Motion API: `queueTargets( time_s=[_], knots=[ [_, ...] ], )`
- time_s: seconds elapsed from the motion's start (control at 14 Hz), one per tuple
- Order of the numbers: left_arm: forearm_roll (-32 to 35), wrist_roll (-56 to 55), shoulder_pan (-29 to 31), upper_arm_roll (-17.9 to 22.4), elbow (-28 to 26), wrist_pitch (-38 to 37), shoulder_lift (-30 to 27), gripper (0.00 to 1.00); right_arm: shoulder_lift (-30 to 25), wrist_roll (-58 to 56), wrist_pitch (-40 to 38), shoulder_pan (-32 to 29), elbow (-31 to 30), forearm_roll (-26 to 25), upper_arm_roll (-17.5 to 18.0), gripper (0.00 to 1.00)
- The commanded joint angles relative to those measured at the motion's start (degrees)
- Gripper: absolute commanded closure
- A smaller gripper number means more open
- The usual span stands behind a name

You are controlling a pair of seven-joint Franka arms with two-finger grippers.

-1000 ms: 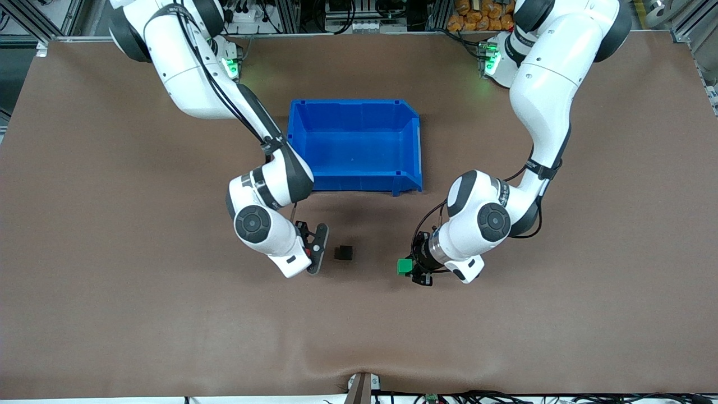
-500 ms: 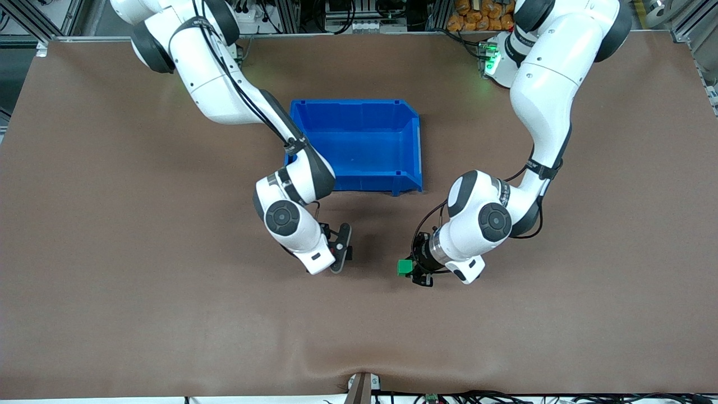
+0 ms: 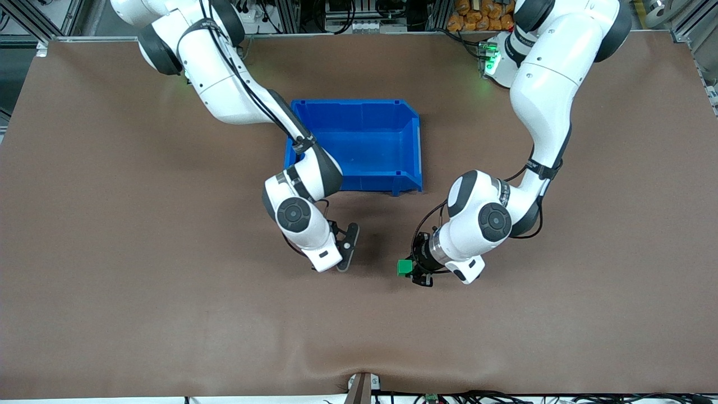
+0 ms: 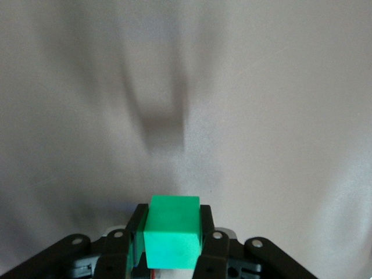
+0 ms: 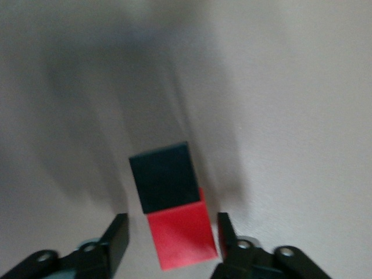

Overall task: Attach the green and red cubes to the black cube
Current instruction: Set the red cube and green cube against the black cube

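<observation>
A: Left gripper (image 3: 411, 271)? 
B: Clamped on green cube (image 4: 172, 230), nearer the camera than the blue bin (image 3: 412, 140).
A: Right gripper (image 5: 173, 235)?
B: Fingers (image 5: 119, 232) spread, not touching red cube (image 5: 181, 238), which touches black cube (image 5: 165, 176), also nearer than the bin.

My right gripper (image 3: 349, 253) moved toward my left arm's end, now over the black cube (image 5: 165, 176) | fingers opened off the red cube (image 5: 181, 239) | red touches black

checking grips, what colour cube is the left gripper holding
Bright green cube, clearest in the left wrist view.
</observation>
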Motion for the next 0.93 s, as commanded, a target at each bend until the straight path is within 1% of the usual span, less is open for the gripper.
queueTargets(
  time_s=[0.0,0.21,0.36,0.5,0.64,0.86],
  knots=[
    [-1.2,-0.9,-0.5,0.3,0.7,0.1,0.5,1.00,0.9,2.4,-0.5,1.0,1.7,-1.7,-0.7,0.00],
    [-1.2,-1.8,-1.1,0.2,0.7,0.3,1.0,1.00,0.1,2.3,-1.0,0.3,1.7,-1.7,-0.7,0.00],
    [-1.2,-2.6,-2.0,0.2,0.7,1.8,1.8,1.00,-1.9,2.3,-1.6,-0.3,0.4,-1.7,-0.8,0.00],
    [-1.2,-4.9,-3.7,0.6,0.8,3.9,2.6,1.00,-5.6,2.4,-4.4,0.3,-1.6,-1.8,-3.6,0.00],
    [-1.2,-4.9,-4.4,0.6,0.9,5.1,3.4,1.00,-8.8,2.4,-10.4,0.4,-1.6,-1.8,-7.0,0.00],
    [-1.2,-5.1,-7.3,0.8,1.7,8.6,5.4,1.00,-15.2,2.2,-18.9,-0.8,-1.6,-0.9,-11.8,0.00]
  ],
)
